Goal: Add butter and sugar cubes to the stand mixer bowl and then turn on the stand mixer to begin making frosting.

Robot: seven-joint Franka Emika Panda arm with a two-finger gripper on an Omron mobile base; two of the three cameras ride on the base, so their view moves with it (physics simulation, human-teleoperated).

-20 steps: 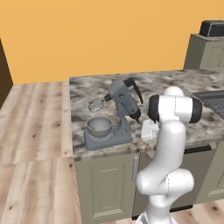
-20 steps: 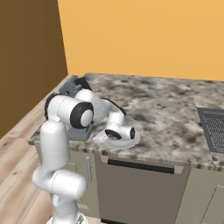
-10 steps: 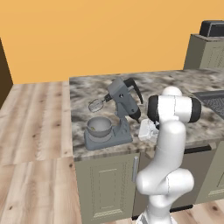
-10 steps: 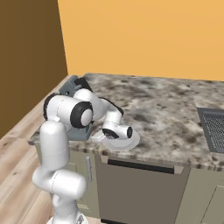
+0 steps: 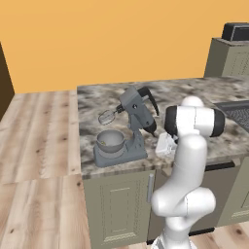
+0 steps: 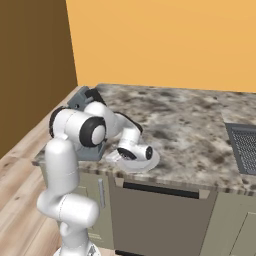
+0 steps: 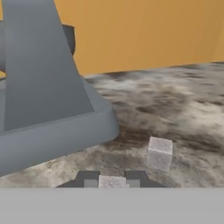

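The grey stand mixer point(image 5: 137, 115) stands on the counter with its head tilted up and its whisk point(image 5: 108, 116) raised over the stand mixer bowl point(image 5: 110, 140). My gripper point(image 7: 111, 181) is low over the white plate point(image 6: 153, 161), right of the mixer's base point(image 7: 52, 131). It is shut on a pale sugar cube point(image 7: 111, 182) that sits between the fingertips. A second sugar cube point(image 7: 159, 153) lies just beyond it, to the right. From the base cameras my gripper point(image 5: 164, 144) hangs at the counter's front edge. The butter is out of view.
The marbled counter point(image 5: 194, 95) stretches back to an orange wall. A dark sink point(image 6: 244, 146) lies at the right. A tall cabinet with a black appliance point(image 5: 237, 31) stands at the far right. The wooden floor point(image 5: 39, 146) spreads out to the left.
The fingers have closed from wide open onto the sugar cube on the plate. The hand has dipped slightly; the mixer and bowl have not moved.
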